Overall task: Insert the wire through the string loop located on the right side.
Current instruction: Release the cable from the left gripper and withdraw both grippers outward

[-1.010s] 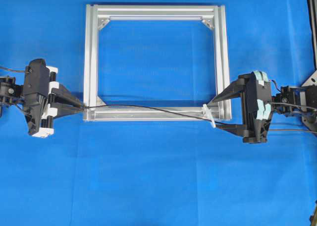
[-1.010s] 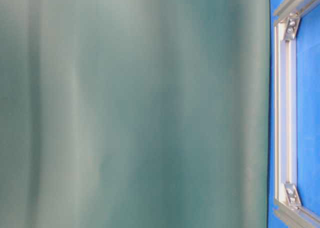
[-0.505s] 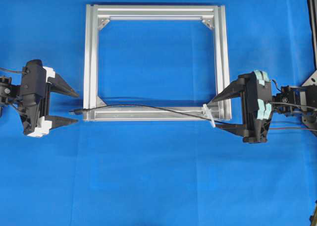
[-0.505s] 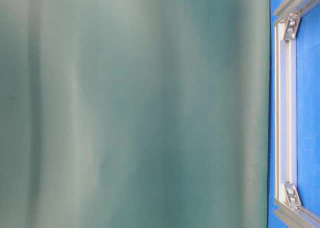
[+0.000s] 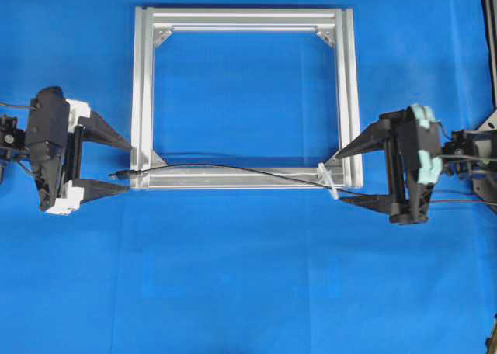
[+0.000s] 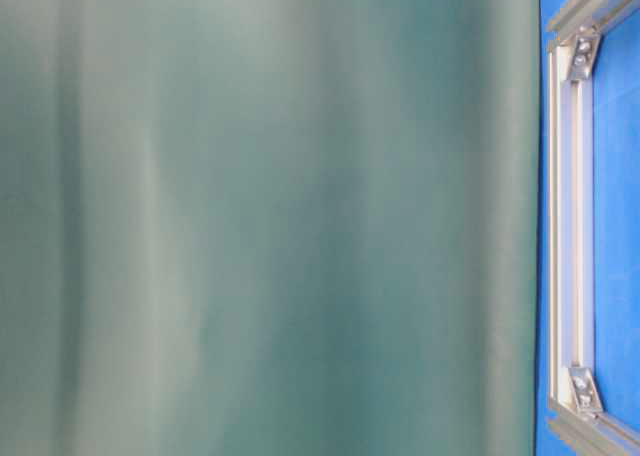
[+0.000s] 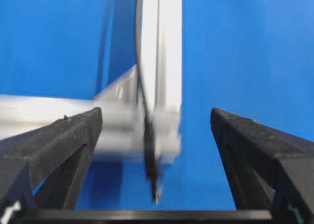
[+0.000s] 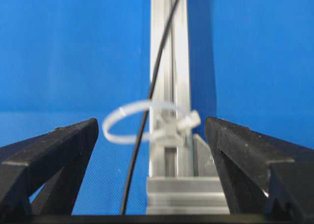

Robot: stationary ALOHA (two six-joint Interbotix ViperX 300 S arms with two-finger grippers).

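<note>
I count one wire, one string loop, one silver aluminium frame with four corner brackets, and two grippers on the blue cloth; the table-level view is almost wholly blocked by a blurred grey-green surface, with only a strip of frame at its right edge. The left gripper at the left edge of the overhead view has its jaws spread wide and grasps nothing; the right gripper at the right edge is likewise spread and empty. The wire is thin and black; it lies along the frame's lower rail, its small dark plug tip just left of the lower left corner, between the left jaws without touching them. In the right wrist view it passes through the white loop, which sits at the frame's lower right corner.
</note>
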